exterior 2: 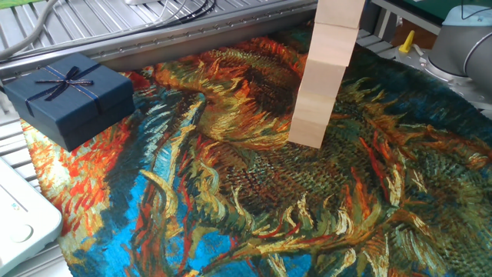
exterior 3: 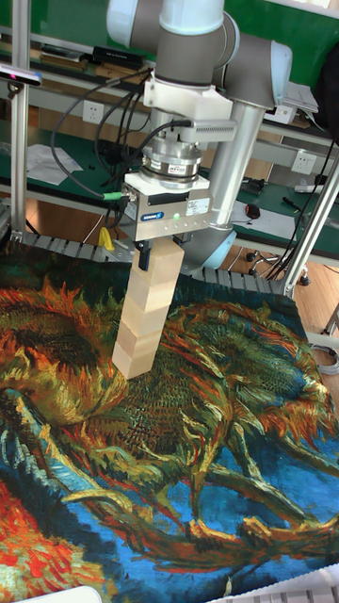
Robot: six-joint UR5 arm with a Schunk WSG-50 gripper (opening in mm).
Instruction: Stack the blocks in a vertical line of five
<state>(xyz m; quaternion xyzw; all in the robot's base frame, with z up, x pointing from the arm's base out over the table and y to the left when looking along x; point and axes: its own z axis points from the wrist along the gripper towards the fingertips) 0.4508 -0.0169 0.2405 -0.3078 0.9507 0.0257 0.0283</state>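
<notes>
Across the table a cloth [exterior 2: 254, 208] printed with swirling orange, yellow, blue and green strokes is spread, and its edges are met by ribbed grey metal rails [exterior 2: 115, 38] at the back and left. At the far left of the fixed view a white object [exterior 2: 19, 219] is partly cut off by the frame. Just beyond it a dark blue gift box [exterior 2: 68, 96] tied with a thin ribbon bow is set at the cloth's left corner, well apart from the blocks. Black cables [exterior 2: 173, 9] are laid over the rails behind it.

Near the middle of the cloth the blocks [exterior 3: 146, 316] are stacked into 1 pale wooden column that leans slightly. In the tall fixed view 5 levels can be counted, though the seams are faint. The bottom block rests on the cloth.

At the column's top the gripper [exterior 3: 162, 252] is positioned, hung from the grey arm [exterior 3: 193, 57]. Its fingers [exterior 3: 143, 256] are seen at the sides of the top block; whether they press on it or stand clear cannot be told.

Behind the table, benches with green tops [exterior 3: 71, 160], wall sockets and loose papers are seen.
</notes>
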